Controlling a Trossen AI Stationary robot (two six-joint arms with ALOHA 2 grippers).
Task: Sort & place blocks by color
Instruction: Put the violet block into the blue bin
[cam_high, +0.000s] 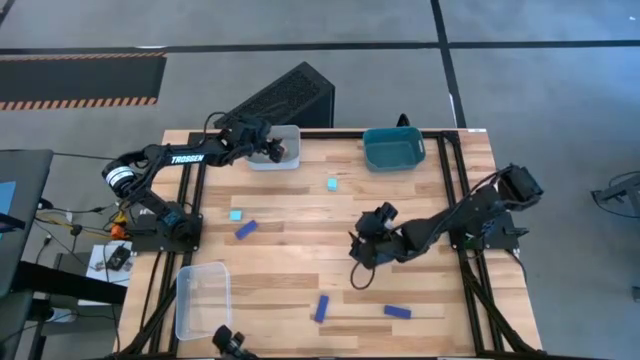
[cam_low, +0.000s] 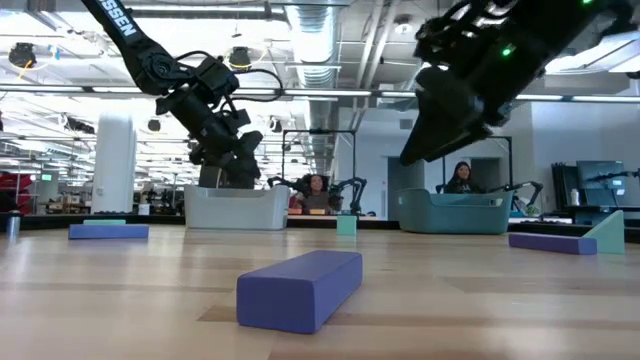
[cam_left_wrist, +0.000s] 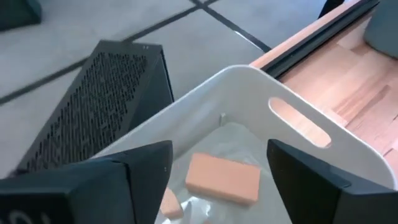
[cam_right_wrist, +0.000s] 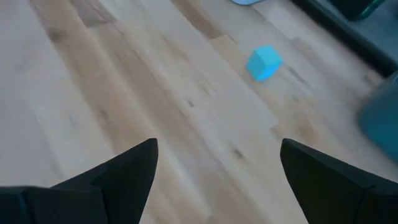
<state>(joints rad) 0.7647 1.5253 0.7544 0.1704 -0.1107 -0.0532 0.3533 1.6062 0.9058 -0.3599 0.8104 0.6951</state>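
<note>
Left gripper (cam_high: 272, 150), fingers apart, hovers over the far white bin (cam_high: 290, 132) (tan pieces (cam_left_wrist: 222, 178) inside); right gripper (cam_high: 362, 252), fingers apart and empty, likely next needs the cyan cube (cam_right_wrist: 263, 62).

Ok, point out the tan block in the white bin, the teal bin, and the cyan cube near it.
tan block (cam_left_wrist: 222, 178), left wrist view, top face.
teal bin (cam_high: 393, 163), high view, near rim.
cyan cube (cam_high: 331, 184), high view, top face.

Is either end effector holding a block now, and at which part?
No. The left end effector is open above the white bin; the right end effector is open, empty.
</note>
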